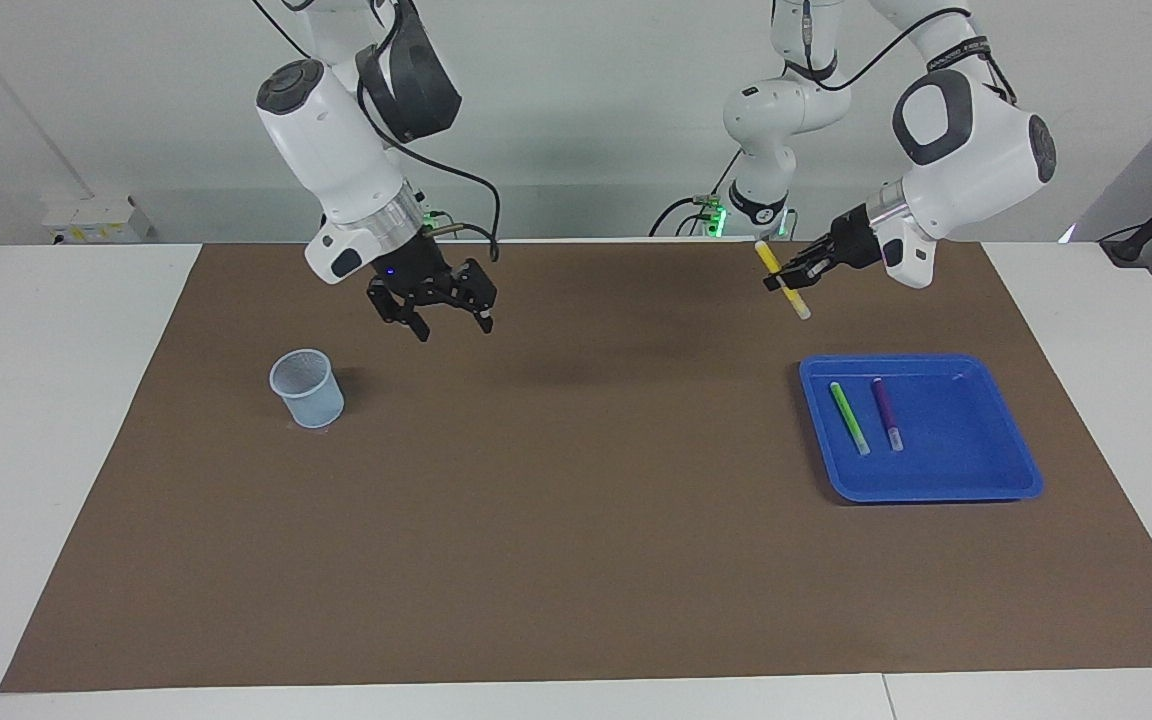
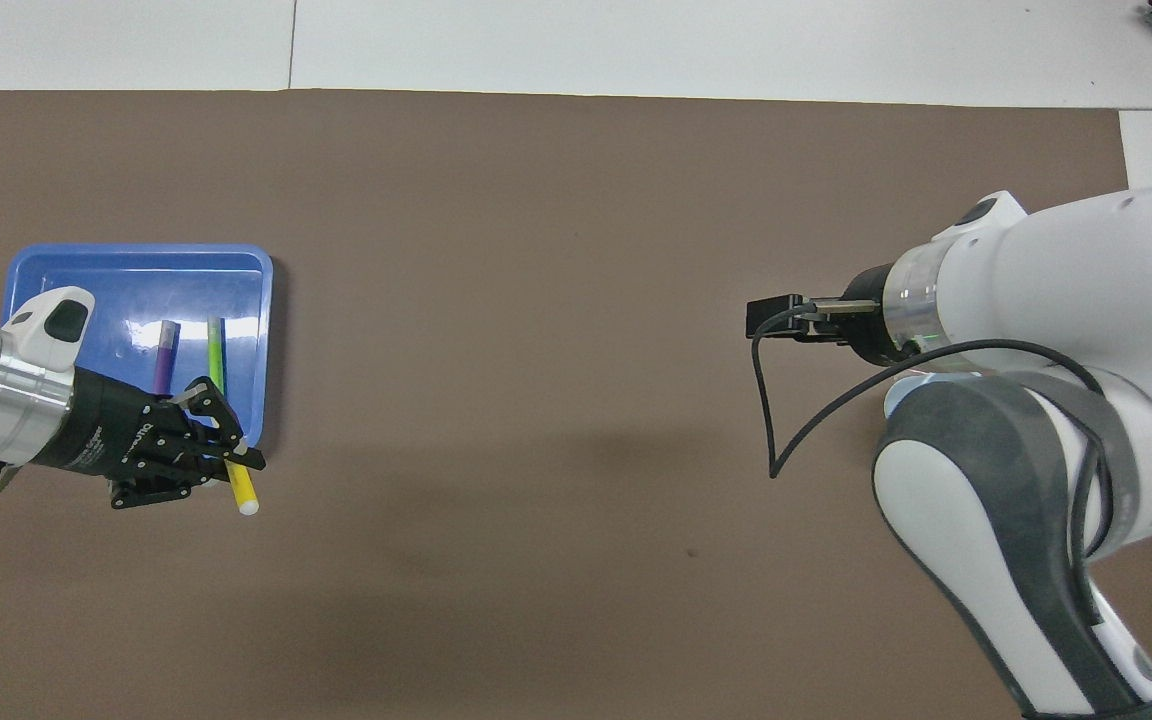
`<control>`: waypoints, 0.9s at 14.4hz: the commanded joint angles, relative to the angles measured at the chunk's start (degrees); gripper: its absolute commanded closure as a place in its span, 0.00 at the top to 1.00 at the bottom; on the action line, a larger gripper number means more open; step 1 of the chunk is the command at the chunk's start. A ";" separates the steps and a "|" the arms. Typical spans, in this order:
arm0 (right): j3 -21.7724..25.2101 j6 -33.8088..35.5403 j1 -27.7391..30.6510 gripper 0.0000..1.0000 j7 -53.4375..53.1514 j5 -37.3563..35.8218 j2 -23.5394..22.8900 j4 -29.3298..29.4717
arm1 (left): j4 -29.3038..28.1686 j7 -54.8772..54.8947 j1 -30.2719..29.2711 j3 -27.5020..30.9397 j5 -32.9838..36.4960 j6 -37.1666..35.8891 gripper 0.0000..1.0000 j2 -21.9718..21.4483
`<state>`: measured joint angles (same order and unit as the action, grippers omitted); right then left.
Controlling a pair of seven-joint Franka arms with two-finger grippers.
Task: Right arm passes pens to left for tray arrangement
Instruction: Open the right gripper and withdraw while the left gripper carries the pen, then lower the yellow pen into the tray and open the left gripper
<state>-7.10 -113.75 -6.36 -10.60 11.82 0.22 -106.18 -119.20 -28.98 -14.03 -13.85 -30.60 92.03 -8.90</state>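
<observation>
Left gripper (image 1: 789, 282) clamps yellow pen (image 1: 782, 281); right gripper (image 1: 449, 311) spread, empty; tray (image 1: 976, 478) holds green (image 1: 849, 418), purple pens (image 1: 887, 413).

In the overhead view the right arm (image 2: 1036, 330) fills the right side of the frame, hiding all but a sliver of what is probably the mesh cup (image 2: 911, 385). At the lower left, the left tool (image 2: 236, 462) covers the near ends of the green pen (image 2: 215, 352) and purple pen (image 2: 166, 345) and one corner of the tray (image 2: 136, 262). Both arms' upper links are cut off at the top of the facing view.
</observation>
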 commanded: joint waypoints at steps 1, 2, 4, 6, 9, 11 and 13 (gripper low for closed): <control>2.17 6.86 0.65 1.00 6.88 -6.00 -3.29 7.63 | 0.36 8.74 -0.65 1.80 3.35 -3.51 0.00 -1.30; 2.52 8.79 0.73 1.00 9.17 -8.20 -4.17 9.92 | 0.45 11.46 -0.73 1.89 5.70 -4.13 0.00 -1.30; 2.44 12.40 1.52 1.00 12.61 -11.11 -5.49 13.70 | 0.54 17.61 -0.73 2.50 9.23 -4.75 0.00 -1.30; 2.61 14.17 1.61 1.00 14.28 -11.65 -6.11 15.91 | 0.54 24.37 -0.73 3.12 13.17 -4.58 0.00 -1.30; 4.28 16.71 1.70 1.00 15.26 -11.83 -4.89 16.10 | 0.54 34.84 -0.82 4.17 17.67 -2.30 0.00 -0.86; 5.16 18.04 1.79 1.00 16.22 -11.82 -3.31 14.96 | 0.46 40.20 -0.91 4.27 21.44 -0.37 0.00 -0.33; 7.26 15.94 1.79 1.00 15.61 -11.74 -0.85 9.53 | 0.37 44.95 -1.96 4.18 23.82 1.92 0.00 0.80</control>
<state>-0.89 -96.64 -5.24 4.01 0.81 -3.41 -91.92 -118.77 11.37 -14.83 -9.37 -9.19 91.78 -8.99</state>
